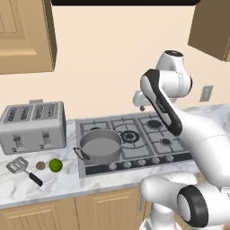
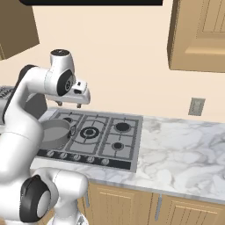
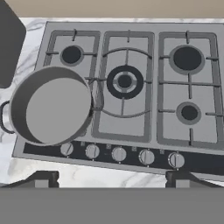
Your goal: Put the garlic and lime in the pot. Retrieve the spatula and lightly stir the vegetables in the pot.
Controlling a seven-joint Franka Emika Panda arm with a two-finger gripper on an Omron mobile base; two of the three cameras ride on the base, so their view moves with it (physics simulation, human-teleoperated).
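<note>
The grey pot [image 1: 99, 146] stands empty on the front left burner of the hob, also seen as the pot [image 3: 50, 105] in the hand view and the pot [image 2: 55, 134] in the right base view. On the counter left of it lie the bright green lime [image 1: 55, 165], the small tan garlic [image 1: 41, 165] and the spatula [image 1: 21, 168] with its black handle pointing to the front. My gripper [image 1: 141, 105] hangs high over the middle of the hob, right of the pot and far from the vegetables. The gripper [image 3: 111, 179] is open, fingertips wide apart, holding nothing.
A silver toaster [image 1: 31, 126] stands behind the vegetables at the back left. The gas hob [image 1: 134, 134] has several burners and a front row of knobs [image 3: 118, 154]. Marble counter [image 2: 180, 154] runs to the right, with a wall outlet [image 2: 196, 107] above it. Wall cabinets hang overhead.
</note>
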